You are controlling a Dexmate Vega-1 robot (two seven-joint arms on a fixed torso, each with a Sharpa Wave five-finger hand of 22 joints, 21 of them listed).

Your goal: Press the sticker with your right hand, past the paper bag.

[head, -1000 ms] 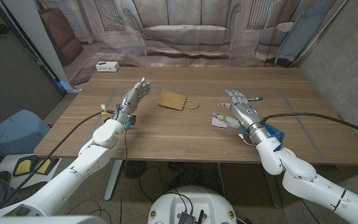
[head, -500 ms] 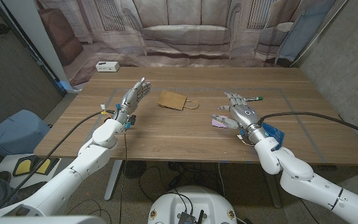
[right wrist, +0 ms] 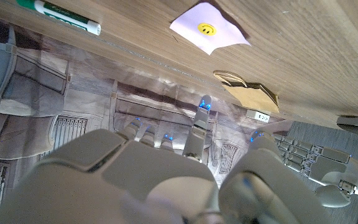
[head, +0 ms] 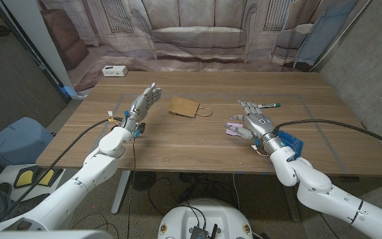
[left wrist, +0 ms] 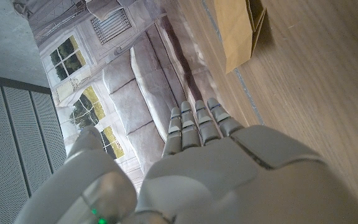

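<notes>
The right hand (head: 254, 123) has drawn nearer, fingers spread, above the sticker (head: 232, 129).

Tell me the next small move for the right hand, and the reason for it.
Probably lower the right hand onto the sticker. The head view shows the hand over the pale sticker paper, fingers spread, and the right wrist view shows the smiley-face sticker lying uncovered on the table, so it does not look pressed yet. The paper bag lies apart.
</notes>
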